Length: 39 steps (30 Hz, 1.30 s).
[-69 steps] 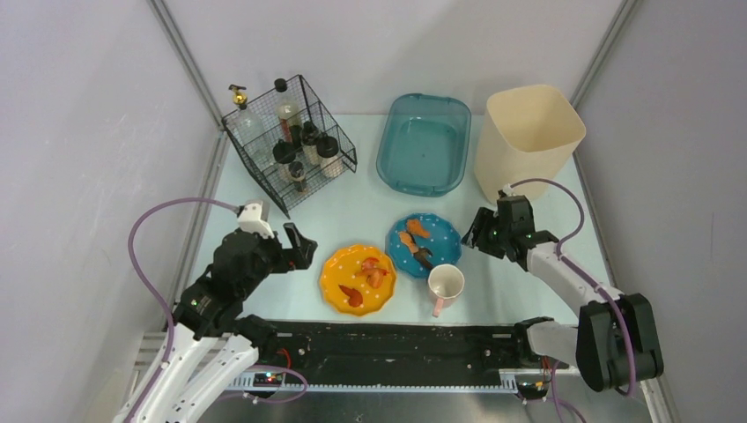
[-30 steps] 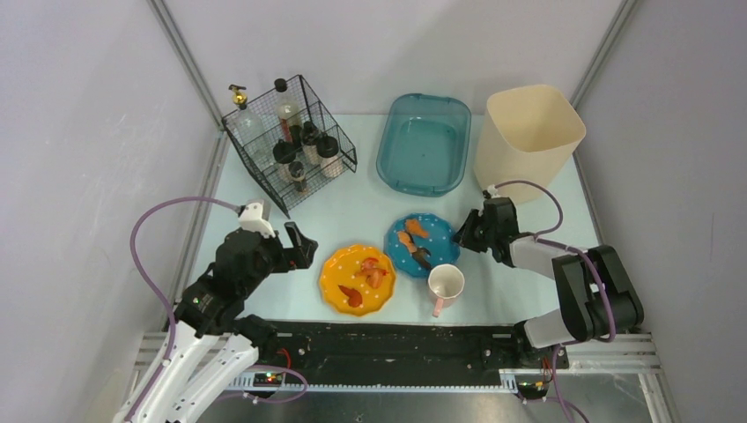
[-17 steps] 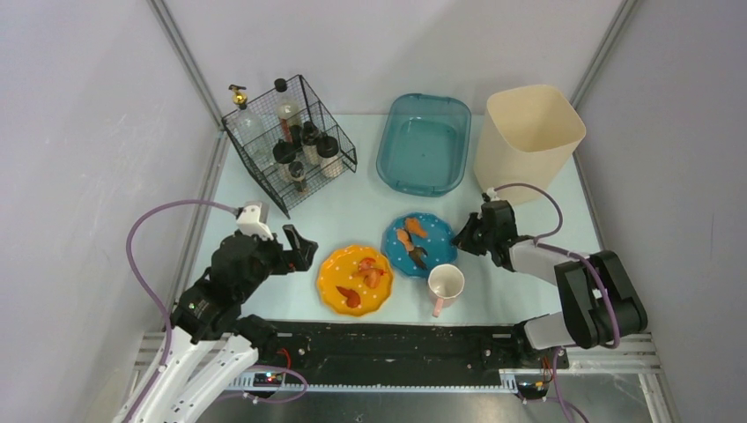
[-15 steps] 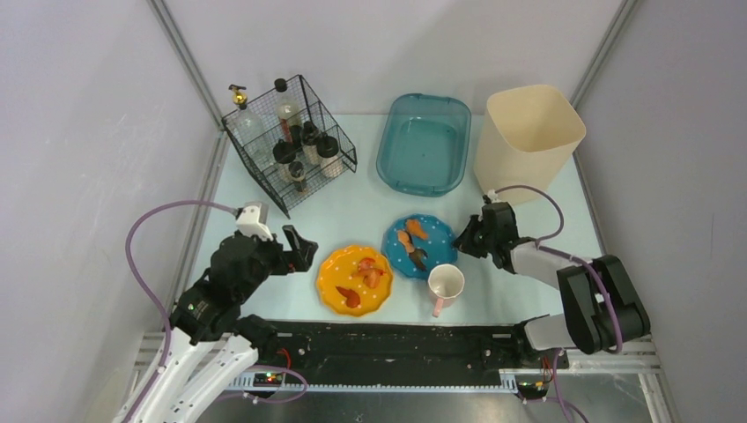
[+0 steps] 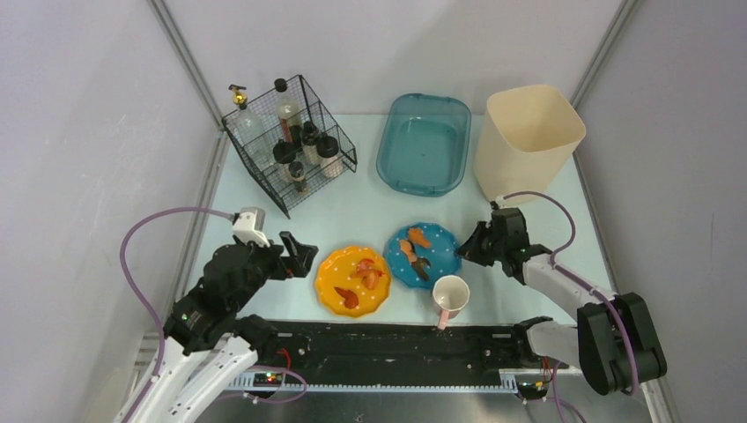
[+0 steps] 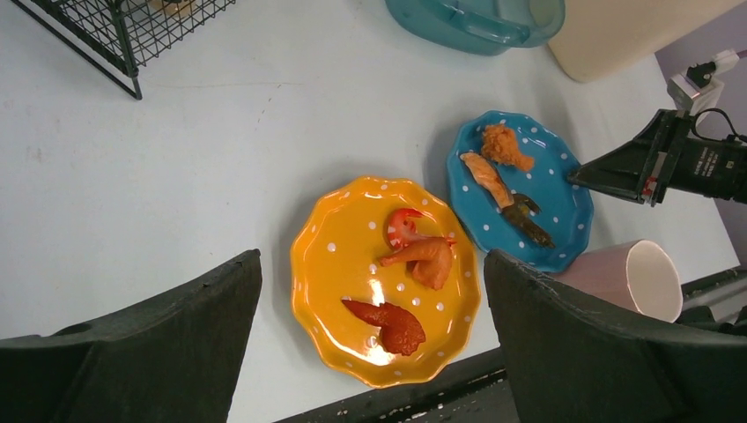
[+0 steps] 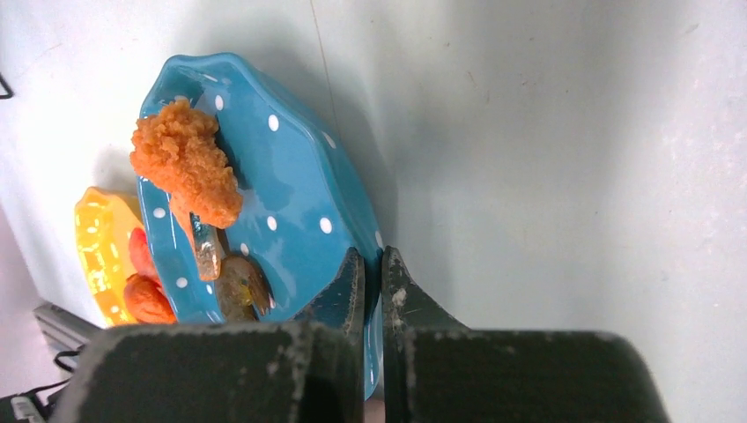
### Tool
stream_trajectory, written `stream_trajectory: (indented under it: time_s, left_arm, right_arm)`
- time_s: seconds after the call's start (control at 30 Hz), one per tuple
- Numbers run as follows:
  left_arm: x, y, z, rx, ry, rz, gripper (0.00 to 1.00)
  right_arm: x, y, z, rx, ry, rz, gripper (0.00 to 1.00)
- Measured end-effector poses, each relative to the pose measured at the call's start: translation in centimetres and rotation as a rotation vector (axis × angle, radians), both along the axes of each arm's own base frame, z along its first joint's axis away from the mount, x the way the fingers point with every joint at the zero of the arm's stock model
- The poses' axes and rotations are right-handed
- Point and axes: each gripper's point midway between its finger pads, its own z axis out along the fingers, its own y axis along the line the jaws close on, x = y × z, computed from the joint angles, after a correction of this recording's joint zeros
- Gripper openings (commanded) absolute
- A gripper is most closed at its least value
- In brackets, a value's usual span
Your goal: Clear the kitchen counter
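The kitchen counter [image 5: 370,207] carries a blue dotted plate [image 5: 440,262] with a fried piece [image 7: 187,163] and other scraps on it. My right gripper [image 5: 462,249] is shut on that plate's right rim [image 7: 371,256], one finger above and one below. An orange dotted plate [image 5: 330,282] with red and orange food scraps lies to its left. My left gripper [image 5: 304,251] hangs open above it, holding nothing [image 6: 372,260]. A pink mug [image 5: 450,295] stands just in front of the blue plate.
A teal tub [image 5: 388,167] and a cream bin [image 5: 527,141] stand at the back right. A wire basket [image 5: 335,132] of bottles stands at the back left. The black front rail [image 5: 396,344] runs close in front of the mug and the orange plate.
My right gripper has shut on the blue plate's rim and drawn it slightly right and nearer. The mug has shifted toward the front rail. My left arm has eased back a little.
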Motion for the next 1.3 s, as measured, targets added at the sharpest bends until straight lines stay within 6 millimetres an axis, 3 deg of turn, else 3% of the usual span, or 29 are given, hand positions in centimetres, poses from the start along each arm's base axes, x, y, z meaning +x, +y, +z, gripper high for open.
stream_trajectory:
  time_s: [0.23, 0.6, 0.8, 1.03, 1.3]
  left_arm:
    - [-0.2, -0.2, -0.1, -0.003, -0.004, -0.012, 1.00]
    - [-0.3, -0.2, 0.0, -0.008, -0.007, -0.013, 1.00]
    - [-0.3, -0.2, 0.0, -0.009, -0.006, -0.013, 1.00]
    - [-0.4, -0.3, 0.0, -0.010, -0.006, -0.019, 1.00]
    - [-0.5, -0.5, 0.0, -0.010, -0.006, -0.027, 1.00]
  right_arm:
    - [-0.4, 0.7, 1.1, 0.074, 0.009, 0.003, 0.00]
    - [-0.4, 1.2, 5.2, 0.128, -0.022, 0.006, 0.00]
    - [1.4, 1.4, 10.8, 0.135, -0.080, 0.002, 0.00]
    - [4.9, 0.4, 18.9, 0.152, -0.175, -0.047, 0.00]
    - [9.1, -3.0, 23.7, 0.143, -0.198, -0.163, 0.00]
